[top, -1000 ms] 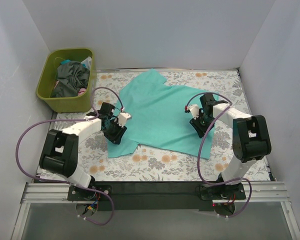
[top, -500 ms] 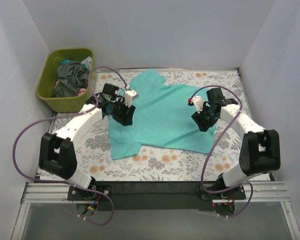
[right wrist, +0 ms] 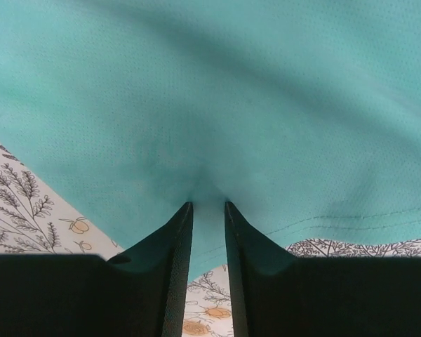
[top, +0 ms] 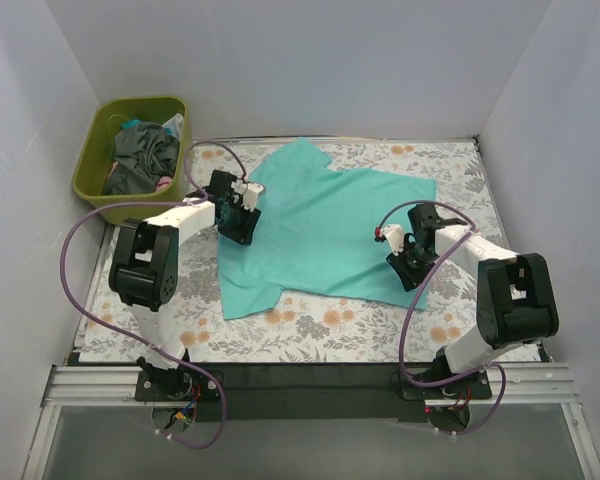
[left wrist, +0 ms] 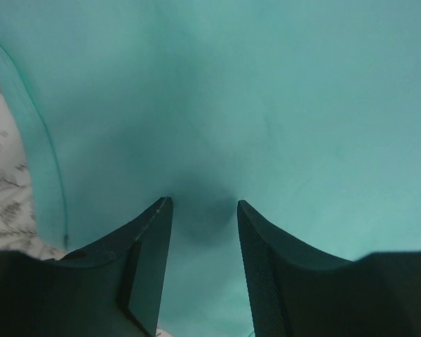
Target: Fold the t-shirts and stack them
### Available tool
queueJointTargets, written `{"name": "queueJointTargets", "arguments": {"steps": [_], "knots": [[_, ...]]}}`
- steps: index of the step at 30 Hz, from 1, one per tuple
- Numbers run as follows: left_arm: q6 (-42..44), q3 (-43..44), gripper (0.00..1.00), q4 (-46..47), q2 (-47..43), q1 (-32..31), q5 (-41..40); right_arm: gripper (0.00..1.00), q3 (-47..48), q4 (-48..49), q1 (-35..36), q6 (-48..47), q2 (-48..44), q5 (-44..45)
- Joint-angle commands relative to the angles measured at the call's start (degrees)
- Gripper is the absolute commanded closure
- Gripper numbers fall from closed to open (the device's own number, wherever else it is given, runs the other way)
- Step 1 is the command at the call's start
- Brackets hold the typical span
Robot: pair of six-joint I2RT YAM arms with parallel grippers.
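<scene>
Right gripper (right wrist: 207,205) is over the turquoise t-shirt (top: 325,225) near its hem, jaws almost closed; left gripper (left wrist: 204,203), half-open astride cloth, should clamp before lifting.

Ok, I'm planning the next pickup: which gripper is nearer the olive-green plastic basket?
Left. The left gripper is on the turquoise t-shirt's edge beside the olive-green plastic basket; the right gripper is at the shirt's far side.
</scene>
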Motion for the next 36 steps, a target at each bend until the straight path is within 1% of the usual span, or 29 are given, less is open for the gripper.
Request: {"name": "queueJointTargets", "arguments": {"steps": [1,3,4,6,7,8,9,12,15,16,17,19,20,21,22,23,24,25,26,27,28,29,30,31,32,33,34,35,36], "knots": [[3.28,-5.96,0.6,1.53,-4.42,-0.11,-2.72,0.73,-6.46,-1.47,-0.33,-3.32,-0.46,4.26],[3.37,-10.09,0.62,1.18,-8.19,-0.11,-2.99,0.73,-7.78,-1.12,-1.02,-5.6,-1.62,6.46],[3.46,-14.2,0.63,0.05,-9.51,-0.11,-2.82,0.73,-7.52,-1.12,-2.07,-5.96,-1.62,6.91],[2.32,-17.83,0.65,-1.19,-14.26,-0.11,-2.64,0.73,-6.3,-1.47,-2.87,-6.67,-1.01,7.52],[1.62,-21.59,0.66,-2.85,-16.19,-0.11,-2.29,0.73,-5.94,-1.56,-3.31,-7.54,-0.92,7.61],[0.48,-22.93,0.66,-3.91,-17.86,-0.11,-1.85,0.73,-5.59,-1.73,-3.4,-8.07,-1.01,7.53],[-0.31,-24.42,0.66,-4.79,-21.35,-0.11,-0.98,0.73,-5.33,-2.17,-3.49,-8.51,-1.27,7.09],[-1.55,-27.42,0.68,-8.56,-26.81,-0.29,1.39,0.73,-4.62,-3.05,-3.4,-10.8,-1.8,6.56],[-1.38,-25.67,0.68,-12.96,-29.03,-0.2,4.29,0.7,-3.57,-5.15,-3.49,-13.96,-3.37,5.07],[-1.38,-24.27,0.67,-13.84,-30.25,-0.2,5.96,0.69,-2.96,-6.47,-3.49,-14.58,-3.99,4.11],[-1.46,-20.95,0.64,-13.67,-30.44,-0.2,6.23,0.67,-0.6,-7.0,-3.67,-15.1,-4.6,3.05],[-1.73,-15.76,0.61,-12.19,-28.35,0.06,6.68,0.64,3.01,-8.05,-3.93,-14.59,-5.49,-0.72],[-1.99,-13.04,0.58,-11.48,-26.94,0.15,6.68,0.57,7.64,-7.89,-3.93,-13.97,-5.4,-1.95],[-2.51,-6.83,0.51,-10.78,-24.75,0.59,7.11,0.54,9.95,-7.88,-4.1,-12.14,-4.53,-3.88],[-3.39,-3.9,0.48,-9.03,-20.55,1.55,7.55,0.5,12.75,-7.97,-4.63,-11.25,-3.74,-4.94],[-4.18,-0.65,0.46,-8.06,-17.9,2.17,8.51,0.44,17.39,-7.54,-5.07,-10.2,-2.77,-6.96],[-4.89,4.95,0.34,-7.09,-15.61,2.87,9.22,0.41,20.14,-7.27,-5.68,-8.27,-0.42,-8.19],[-6.11,8.31,0.32,-5.08,-13.15,4.01,10.27,0.39,22.43,-6.83,-6.91,-7.04,1.09,-9.16],[-7.17,11.04,0.31,-3.93,-7.99,4.63,10.54,0.39,24.71,-5.09,-7.61,-5.02,2.67,-9.69],[-8.14,13.68,0.3,-2.79,-5.68,5.16,10.54,0.39,29.52,-4.38,-8.4,-3.35,5.99,-10.57],[-9.02,19.19,0.3,-0.6,-2.96,5.77,10.37,0.39,31.66,-3.85,-9.98,-0.2,7.76,-11.36],[-11.03,21.59,0.3,0.73,-0.67,5.86,9.59,0.39,34.2,-3.06,-10.26,1.4,9.52,-11.63],[-11.92,24.4,0.3,1.87,3.79,6.04,8.01,0.4,38.14,-1.4,-11.91,2.98,13.02,-11.89],[-12.62,28.69,0.32,3.71,5.84,6.13,7.73,0.41,40.53,-0.77,-13.15,5.69,14.88,-11.98],[-13.5,31.0,0.32,4.69,7.77,6.21,7.47,0.42,42.56,-0.16,-13.59,6.94,16.73,-11.81],[-13.94,32.94,0.33,5.65,11.7,6.22,6.6,0.43,44.49,0.81,-14.38,8.17,20.23,-11.29],[-14.38,34.78,0.33,7.23,13.48,6.3,6.07,0.43,48.6,1.25,-14.65,9.14,22.09,-10.85],[-14.91,38.81,0.34,7.68,15.68,6.39,5.71,0.45,50.38,1.69,-14.83,10.89,23.94,-10.23],[-15.17,40.76,0.35,8.03,17.61,6.39,5.8,0.46,52.05,2.13,-15.09,11.25,27.0,-9.88]]}}
